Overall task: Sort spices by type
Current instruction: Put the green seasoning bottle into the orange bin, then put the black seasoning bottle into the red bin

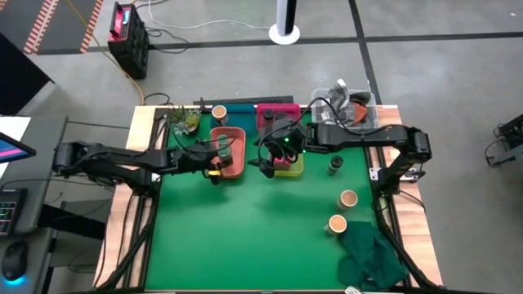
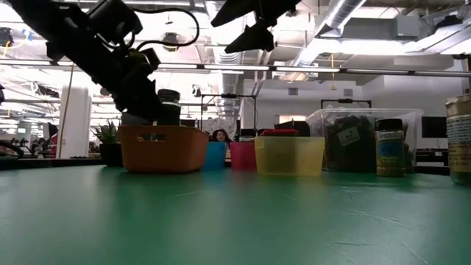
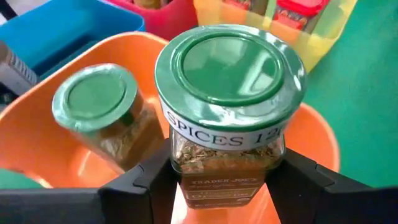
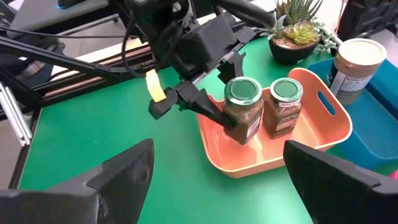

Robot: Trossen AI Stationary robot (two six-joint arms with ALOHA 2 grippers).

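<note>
My left gripper [image 3: 221, 183] is opening around a green-topped spice jar [image 3: 227, 106] over the orange tray [image 1: 231, 155]. A second green-topped jar [image 4: 283, 106] stands inside that tray beside it. My right gripper [image 4: 230, 186] hangs open, high above the table near the yellow tray [image 1: 292, 166], touching nothing. A dark jar [image 1: 335, 166] and two tan-topped jars [image 1: 349, 198] [image 1: 337, 224] stand on the green mat at the right. Another tan-topped jar [image 1: 219, 112] stands in the blue tray [image 1: 241, 110]. My left gripper has the jar's glass body [image 3: 186, 158], just below the green lid, between its two fingers [image 3: 146, 180], one on each side. The fingers slant down from the table's left. The jar is nearly upright with its lower part inside the orange tray; whether its base rests there I cannot tell.
A pink tray [image 1: 274, 114] sits behind the yellow one. A clear box of clutter [image 1: 350, 104] is at the far right corner, a potted plant [image 1: 186, 121] at the far left. A dark green cloth [image 1: 372, 255] lies at the near right. Bare green mat [image 1: 245, 237] stretches across the near half.
</note>
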